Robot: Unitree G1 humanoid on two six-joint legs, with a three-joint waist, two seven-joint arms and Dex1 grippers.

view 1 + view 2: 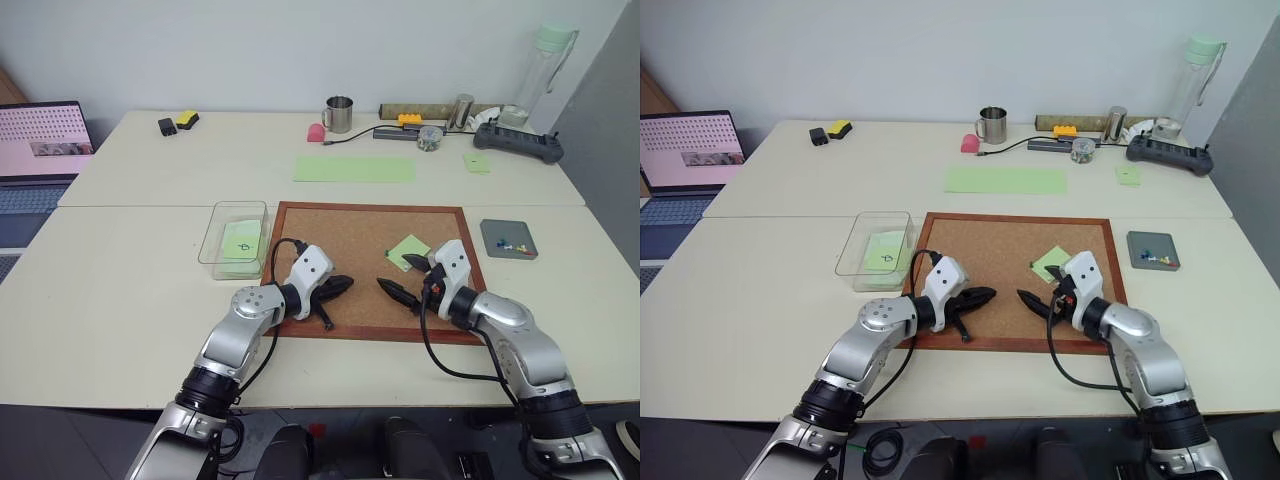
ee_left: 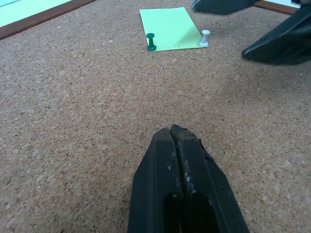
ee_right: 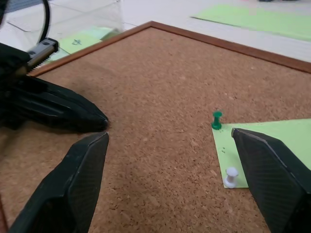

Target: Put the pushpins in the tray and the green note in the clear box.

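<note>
Green note [image 1: 408, 251] right of centre on corkboard [image 1: 350, 240], held by green pin [image 3: 216, 120] and white pin [image 3: 231, 177]. Pins tiny, hard, slippery: pinch heads. Paper flimsy. Right gripper [image 3: 170, 160] wide, empty; left gripper [image 2: 180, 145] closed, empty.

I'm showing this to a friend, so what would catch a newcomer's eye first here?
Probably the cork board in the middle of the table, with the left hand shut and the right hand wide open over it. Next, the green note pinned there by a green pushpin and a white pushpin.
</note>
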